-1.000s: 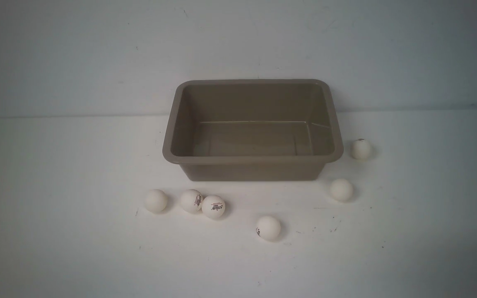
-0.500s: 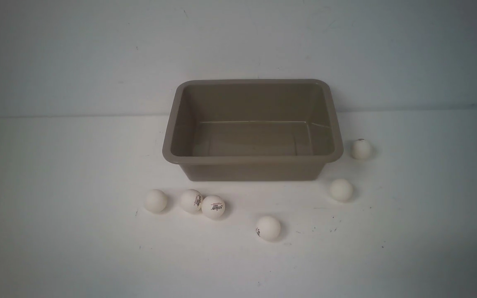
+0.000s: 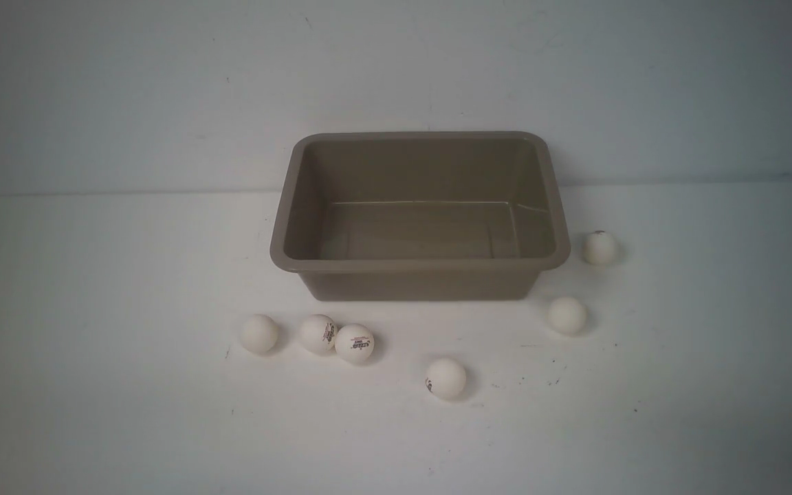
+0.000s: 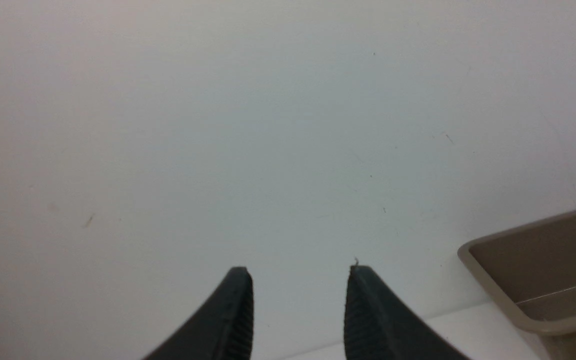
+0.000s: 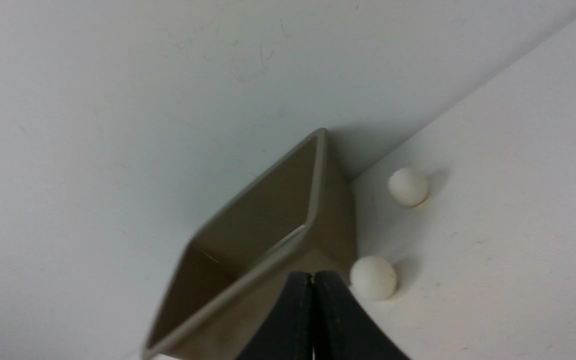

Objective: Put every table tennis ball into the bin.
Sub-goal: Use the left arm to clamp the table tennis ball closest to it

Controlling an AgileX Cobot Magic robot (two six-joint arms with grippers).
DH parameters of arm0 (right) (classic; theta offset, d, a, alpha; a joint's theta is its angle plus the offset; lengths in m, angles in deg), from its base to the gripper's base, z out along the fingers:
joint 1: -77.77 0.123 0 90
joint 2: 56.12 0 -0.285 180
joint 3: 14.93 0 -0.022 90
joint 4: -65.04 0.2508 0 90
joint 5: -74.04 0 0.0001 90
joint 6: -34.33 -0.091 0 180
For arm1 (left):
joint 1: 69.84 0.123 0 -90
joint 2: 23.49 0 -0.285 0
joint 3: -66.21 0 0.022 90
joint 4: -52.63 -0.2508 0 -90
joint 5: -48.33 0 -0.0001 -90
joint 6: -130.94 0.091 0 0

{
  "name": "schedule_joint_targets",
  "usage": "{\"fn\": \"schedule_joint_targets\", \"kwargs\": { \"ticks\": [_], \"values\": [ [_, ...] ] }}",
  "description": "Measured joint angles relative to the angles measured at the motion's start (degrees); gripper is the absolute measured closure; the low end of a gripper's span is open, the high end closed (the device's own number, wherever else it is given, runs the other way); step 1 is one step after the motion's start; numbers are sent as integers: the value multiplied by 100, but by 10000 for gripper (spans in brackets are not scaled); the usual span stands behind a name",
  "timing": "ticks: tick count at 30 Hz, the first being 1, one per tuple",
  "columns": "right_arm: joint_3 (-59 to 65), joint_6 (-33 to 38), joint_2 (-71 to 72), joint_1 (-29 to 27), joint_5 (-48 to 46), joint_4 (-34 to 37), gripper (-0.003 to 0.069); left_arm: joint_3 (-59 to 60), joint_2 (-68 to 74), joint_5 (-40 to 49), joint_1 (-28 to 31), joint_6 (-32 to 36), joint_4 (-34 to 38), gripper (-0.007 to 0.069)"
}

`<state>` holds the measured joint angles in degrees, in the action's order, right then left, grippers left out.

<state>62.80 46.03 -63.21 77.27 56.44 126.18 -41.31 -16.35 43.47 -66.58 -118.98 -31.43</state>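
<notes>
We see six table tennis balls (image 3: 354, 343) lying beside the bin (image 3: 420, 265), none inside | left claw (image 4: 298, 272) parted, empty, seemingly ready to pick | right claw (image 5: 313, 275) pinched together, moving

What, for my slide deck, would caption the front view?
Six table tennis balls on the table, in front and right of the empty taupe bin.

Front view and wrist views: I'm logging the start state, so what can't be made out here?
- Logos on the table tennis balls: too small and blurred to read, front view.
- Floor of the bin nearest the camera: hidden behind its near rim, front view.
- Left wrist view: the picture's edge cuts off the bin and the left fingers.
</notes>
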Motion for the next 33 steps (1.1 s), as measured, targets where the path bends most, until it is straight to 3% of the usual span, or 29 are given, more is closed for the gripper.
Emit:
{"fn": "schedule_joint_targets", "kwargs": {
  "ticks": [1,2,3,8,27,33],
  "values": [
    [0,0,0,0,106,595,669,0,0,-83,0,-51,-252,388],
    [0,0,0,0,106,595,669,0,0,-96,0,-52,-282,388],
    [0,0,0,0,234,1229,669,6,0,-172,0,-71,-503,388],
    [0,180,0,0,549,1837,669,128,0,-465,0,-73,-1356,388],
    [0,439,0,0,414,1964,669,146,0,-1403,0,-195,-1685,388],
    [0,456,0,0,447,1964,669,146,0,-3190,0,-948,-1518,388]
  ]
}}
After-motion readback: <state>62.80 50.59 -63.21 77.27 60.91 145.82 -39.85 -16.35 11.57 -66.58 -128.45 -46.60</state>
